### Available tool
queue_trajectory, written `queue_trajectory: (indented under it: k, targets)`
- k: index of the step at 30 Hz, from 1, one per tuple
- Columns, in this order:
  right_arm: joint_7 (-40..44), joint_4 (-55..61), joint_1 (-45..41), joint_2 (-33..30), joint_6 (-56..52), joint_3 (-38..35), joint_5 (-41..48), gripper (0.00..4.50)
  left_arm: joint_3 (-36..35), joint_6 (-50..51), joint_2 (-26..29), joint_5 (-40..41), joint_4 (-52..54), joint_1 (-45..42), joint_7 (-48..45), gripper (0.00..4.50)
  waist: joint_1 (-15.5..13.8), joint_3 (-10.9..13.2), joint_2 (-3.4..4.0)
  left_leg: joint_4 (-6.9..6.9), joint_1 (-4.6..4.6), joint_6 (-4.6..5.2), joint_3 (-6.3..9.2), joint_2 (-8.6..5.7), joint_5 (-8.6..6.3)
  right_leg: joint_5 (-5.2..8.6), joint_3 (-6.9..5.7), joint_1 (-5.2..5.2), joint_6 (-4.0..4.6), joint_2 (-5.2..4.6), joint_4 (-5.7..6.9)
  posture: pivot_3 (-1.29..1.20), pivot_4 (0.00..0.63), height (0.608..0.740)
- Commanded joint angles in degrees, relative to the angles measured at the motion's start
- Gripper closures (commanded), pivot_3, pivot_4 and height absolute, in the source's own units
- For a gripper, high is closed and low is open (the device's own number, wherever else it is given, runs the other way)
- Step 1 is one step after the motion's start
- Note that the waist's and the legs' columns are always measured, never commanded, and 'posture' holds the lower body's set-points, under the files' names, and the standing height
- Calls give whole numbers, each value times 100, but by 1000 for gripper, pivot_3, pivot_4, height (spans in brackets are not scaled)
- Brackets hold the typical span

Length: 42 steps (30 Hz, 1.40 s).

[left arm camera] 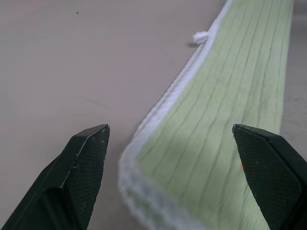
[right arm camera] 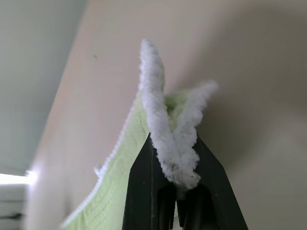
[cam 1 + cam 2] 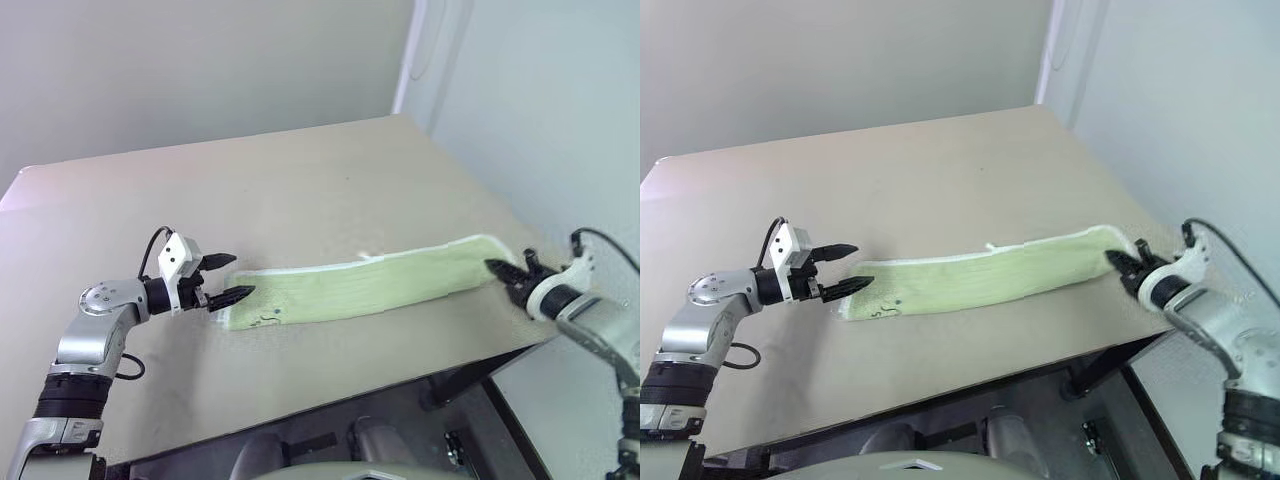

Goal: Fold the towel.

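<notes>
Worktop [image 3: 330,180] of pale beige carried the towel [image 3: 370,285], which lay as a long, narrow, folded strip running from the robot's left toward the right edge, its right end lifted slightly off the surface. White stitched edging ran along the strip's far side, and a small white loop [image 3: 366,256] stuck out from it about midway. Near the left end a small dark squiggle [image 3: 264,320] showed on the green cloth. The right gripper [image 3: 503,270] was clenched on the towel's right end near the worktop's right edge, the fluffy white edging bunched between its black fingers [image 2: 144,182]. The left gripper [image 3: 232,278] hovered released at the towel's left end, its two fingers [image 1: 81,167] spread wide on either side of the folded corner without pinching it.
</notes>
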<state>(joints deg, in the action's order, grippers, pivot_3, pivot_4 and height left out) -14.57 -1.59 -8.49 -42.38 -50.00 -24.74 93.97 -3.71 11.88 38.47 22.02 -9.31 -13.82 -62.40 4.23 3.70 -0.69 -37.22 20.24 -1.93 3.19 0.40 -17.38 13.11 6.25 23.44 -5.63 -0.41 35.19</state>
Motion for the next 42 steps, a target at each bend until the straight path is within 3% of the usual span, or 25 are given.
queue_trajectory:
  k: [1,12,22,28,32,37,42]
  targets:
    - [873,938,-435,-134,-87,495,-827,4474,-113,-146,37,-21,-64,-153,-32,145,-4,-4,11,0,-2,0,0,2,0,-1,0,1,1,3,5,0,0,740]
    - [2658,2735,-612,-134,-454,2581,-2962,4474,-165,-160,85,-27,40,-29,35,145,-89,-7,10,-16,12,0,9,-3,0,-5,-4,33,5,-8,3,0,0,740]
    - [3115,2258,-932,491,-426,3725,-4787,4474,-130,-183,69,-57,47,-47,91,145,-127,-9,6,-26,5,0,10,-8,1,-5,-8,31,4,-9,16,0,0,740]
    - [3357,2164,-956,877,-546,3915,-5258,4474,-164,-214,81,-41,34,-32,82,145,-159,-10,4,-25,8,0,10,-8,1,-6,-9,33,4,-9,15,0,0,740]
    - [3565,2277,-947,1018,-640,3754,-5228,3508,-214,-154,105,3,78,-24,98,145,-163,-11,3,-29,8,0,11,-9,1,-6,-9,31,4,-10,16,0,0,740]
    - [3923,2542,-995,1117,-693,2946,-4608,1718,-268,-50,132,51,160,9,156,145,-163,-11,3,-38,9,0,12,-9,1,-6,-10,30,3,-9,24,0,0,740]
    - [4057,2435,-1171,1423,-477,2146,-4081,1718,-341,86,99,99,272,36,249,145,-154,-11,3,-47,5,0,14,-9,1,-7,-13,24,1,-9,29,0,0,740]
